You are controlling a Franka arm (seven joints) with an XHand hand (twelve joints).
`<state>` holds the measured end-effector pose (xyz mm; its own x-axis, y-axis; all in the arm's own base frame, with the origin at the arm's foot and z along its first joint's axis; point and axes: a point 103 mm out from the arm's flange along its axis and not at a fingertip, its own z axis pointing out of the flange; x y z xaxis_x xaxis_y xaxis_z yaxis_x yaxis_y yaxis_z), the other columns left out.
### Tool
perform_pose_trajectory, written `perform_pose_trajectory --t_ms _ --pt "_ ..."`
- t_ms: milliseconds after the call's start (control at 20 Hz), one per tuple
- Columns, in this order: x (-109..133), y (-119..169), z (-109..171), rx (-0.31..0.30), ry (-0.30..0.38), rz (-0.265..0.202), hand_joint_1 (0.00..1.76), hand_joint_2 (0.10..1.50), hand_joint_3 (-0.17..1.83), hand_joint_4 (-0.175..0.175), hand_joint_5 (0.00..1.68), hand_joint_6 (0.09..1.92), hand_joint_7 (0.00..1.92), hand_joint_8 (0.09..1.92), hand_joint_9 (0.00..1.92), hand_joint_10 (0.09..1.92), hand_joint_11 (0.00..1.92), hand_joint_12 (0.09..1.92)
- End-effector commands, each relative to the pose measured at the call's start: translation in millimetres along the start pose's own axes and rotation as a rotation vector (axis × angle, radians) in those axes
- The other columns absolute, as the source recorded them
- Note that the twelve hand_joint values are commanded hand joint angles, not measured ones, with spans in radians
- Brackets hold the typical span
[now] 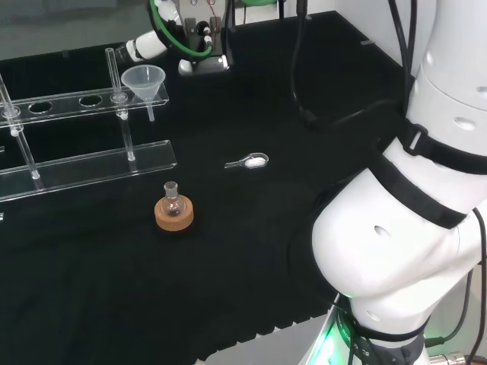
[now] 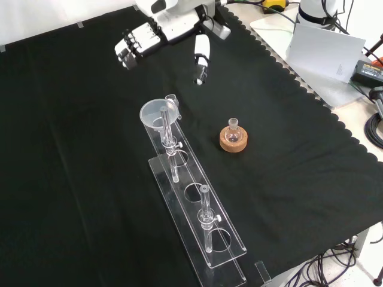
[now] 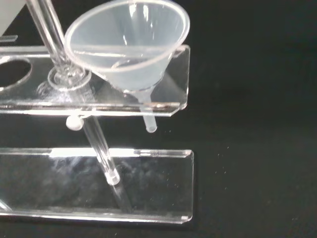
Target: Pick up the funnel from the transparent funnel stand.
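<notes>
A clear plastic funnel (image 1: 144, 80) sits in the end hole of the transparent stand (image 1: 84, 163), its spout hanging below the top plate. In the front view the funnel (image 2: 158, 111) is at the stand's (image 2: 230, 242) far end. The hand (image 2: 170, 27) hovers beyond it near the view's top, apart from it, with straight fingers (image 2: 134, 43) and the thumb (image 2: 202, 57) pointing down. It is open and holds nothing. The wrist view looks closely at the funnel (image 3: 131, 47), upright in the top plate (image 3: 176, 82).
A small round flask (image 1: 172, 199) stands on a cork ring (image 2: 233, 142) on the black cloth, to the right of the stand in the front view. A small scoop with white powder (image 1: 252, 161) lies farther right in the head view. The arm's white links (image 1: 411, 220) stand at that view's right.
</notes>
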<state>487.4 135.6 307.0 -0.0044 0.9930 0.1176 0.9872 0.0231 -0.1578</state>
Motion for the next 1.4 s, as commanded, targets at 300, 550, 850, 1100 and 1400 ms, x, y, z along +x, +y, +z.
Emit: perform_pose_trajectory --t_ms 300,550,850,1100,1400 --pt "38.6 29.1 28.9 0.048 -0.032 -0.04 0.34 0.63 0.04 0.025 0.0 0.09 0.0 0.09 0.0 0.09 0.0 0.09" --pt "45.1 44.2 41.5 0.071 -0.058 -0.046 0.35 0.63 0.04 0.022 0.0 0.09 0.0 0.09 0.0 0.09 0.0 0.09" --pt "41.4 51.5 55.7 0.106 -0.073 -0.038 0.37 0.64 0.04 0.018 0.0 0.09 0.0 0.09 0.0 0.09 0.0 0.09" --pt "34.0 47.4 65.0 0.132 -0.079 -0.032 0.37 0.64 0.04 0.015 0.0 0.09 0.0 0.09 0.0 0.09 0.0 0.09" --pt "29.7 44.4 70.1 0.128 -0.081 -0.032 0.4 0.66 0.04 0.007 0.0 0.09 0.0 0.09 0.0 0.09 0.04 0.09"
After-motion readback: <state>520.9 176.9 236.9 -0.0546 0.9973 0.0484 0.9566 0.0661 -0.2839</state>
